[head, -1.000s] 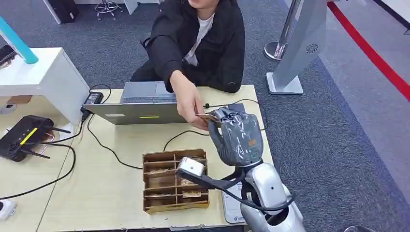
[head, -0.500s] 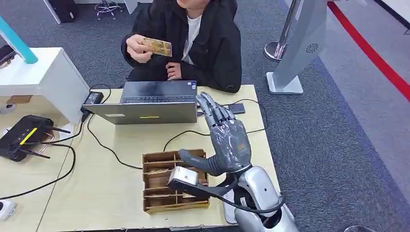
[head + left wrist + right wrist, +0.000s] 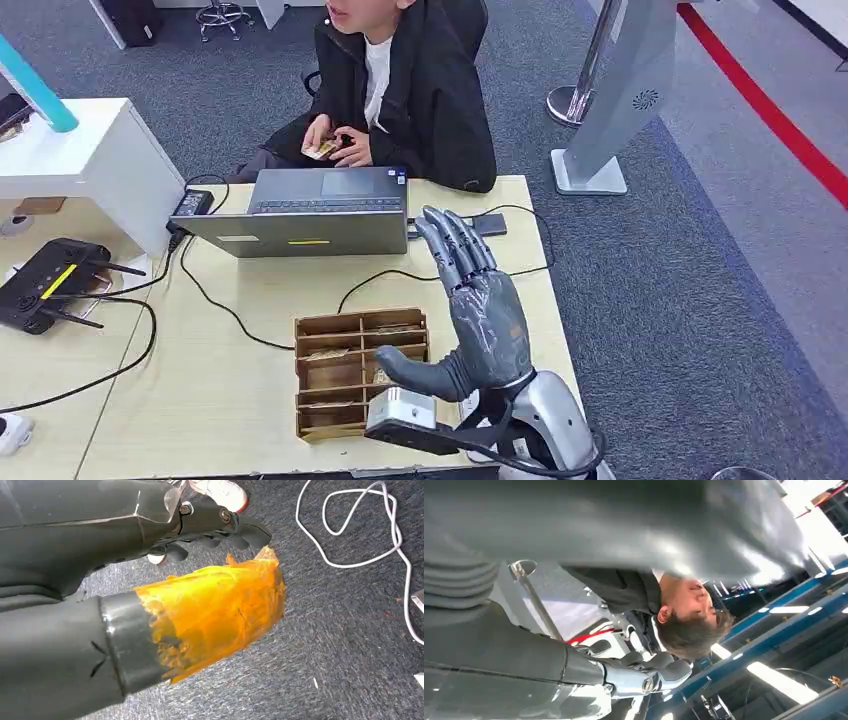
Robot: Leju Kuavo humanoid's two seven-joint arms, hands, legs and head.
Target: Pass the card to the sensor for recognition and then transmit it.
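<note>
Item: card (image 3: 321, 151). Held in the hands of the seated person (image 3: 420, 90), behind the laptop (image 3: 310, 215), well beyond the fingertips (image 3: 447, 232) of the right hand (image 3: 478, 310); no contact with the robot is seen.

Right hand: raised over the surface (image 3: 230, 400), fingers spread and straight, nothing pinched; a divided cardboard tray (image 3: 345, 365) lies just to the thumb side.

Left hand (image 3: 220, 525): hangs over the carpet; fingers are seen open, with nothing between them; orange tape is wrapped on the thumb (image 3: 210, 615).

Handling, as judged: the card is taken to be light, thin, stiff and smooth, hence prone to slipping. A pinch on one short edge, thumb against finger pads, is advised, the faces being left free for a sensor.
</note>
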